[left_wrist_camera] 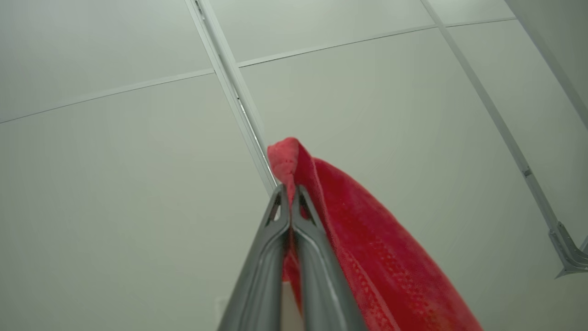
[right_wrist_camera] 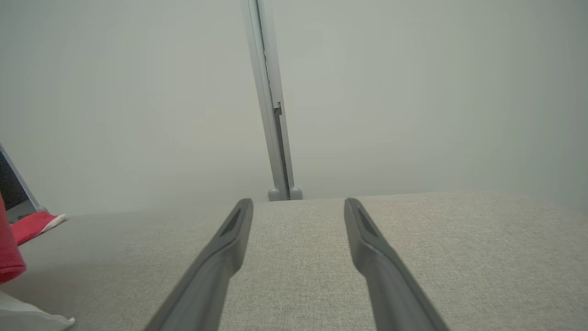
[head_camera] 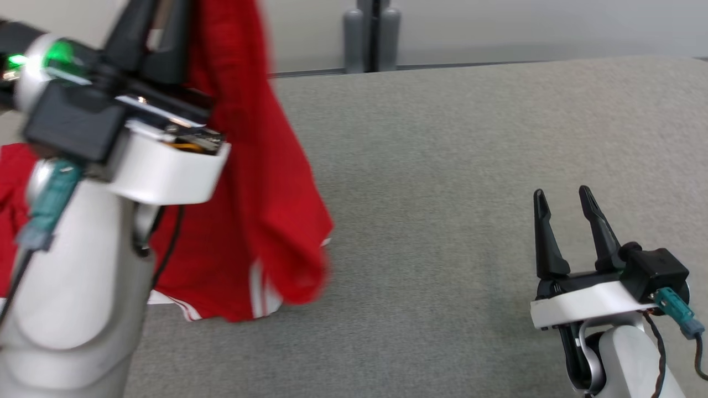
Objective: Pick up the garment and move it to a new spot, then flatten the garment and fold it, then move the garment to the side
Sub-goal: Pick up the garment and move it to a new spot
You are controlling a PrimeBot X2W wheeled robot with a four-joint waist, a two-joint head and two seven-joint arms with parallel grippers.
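Observation:
The garment [head_camera: 260, 182] is red cloth with white stripes near its hem. It hangs from the top left of the head view, and its lower part trails on the grey table [head_camera: 470, 166]. My left gripper [left_wrist_camera: 290, 189] is raised high and shut on a pinched fold of the garment [left_wrist_camera: 367, 239], its fingers pressed together in the left wrist view. Low at the right, my right gripper [head_camera: 564, 202] stands open well above the table with nothing between its fingers [right_wrist_camera: 229, 234]. A corner of the garment [right_wrist_camera: 32, 225] lies at the far left of the right wrist view.
The grey fabric table stretches wide between the hanging cloth and my right gripper. A pale wall with a grey upright post [head_camera: 370, 33] stands behind the table's far edge. My left forearm [head_camera: 83, 265] blocks the lower left of the head view.

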